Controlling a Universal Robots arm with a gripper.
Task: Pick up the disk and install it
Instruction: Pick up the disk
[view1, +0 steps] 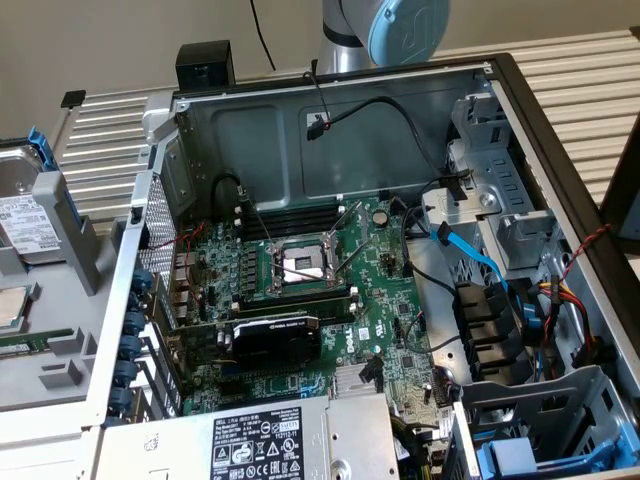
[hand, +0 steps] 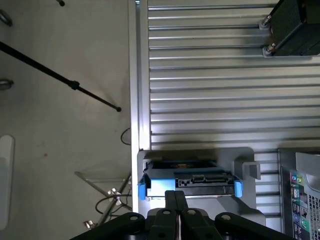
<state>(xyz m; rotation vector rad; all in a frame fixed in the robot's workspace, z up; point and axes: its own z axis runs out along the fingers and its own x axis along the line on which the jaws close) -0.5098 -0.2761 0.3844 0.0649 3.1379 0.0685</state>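
The disk (hand: 185, 181) is the one at risk here. The fingers (hand: 170, 201) are pressed flat together with nothing between them, and their tips point straight at its connector edge. Push forward like this and they butt into the connector (hand: 205, 179) instead of straddling the drive. That could scrape the contacts or shove the disk crooked in its seat.

They'd need to spread first, I'd say, and there's not much room. The blue carrier (hand: 238, 189) sticks out at both ends of the drive, and the grey holder (hand: 250, 165) wraps close around it. A finger landing off-line could catch a blue tab or the holder wall and jam the lift. A grip on the carrier alone might also flex and let the drive slip.

Position now: the disk sits well below the fingertips, centred on them, seated in that holder with its connector edge facing them. The tips don't touch it. Past the holder runs the slatted table (hand: 210, 100), and off to one side of the fingers stands the open computer case (hand: 300, 195), well apart.
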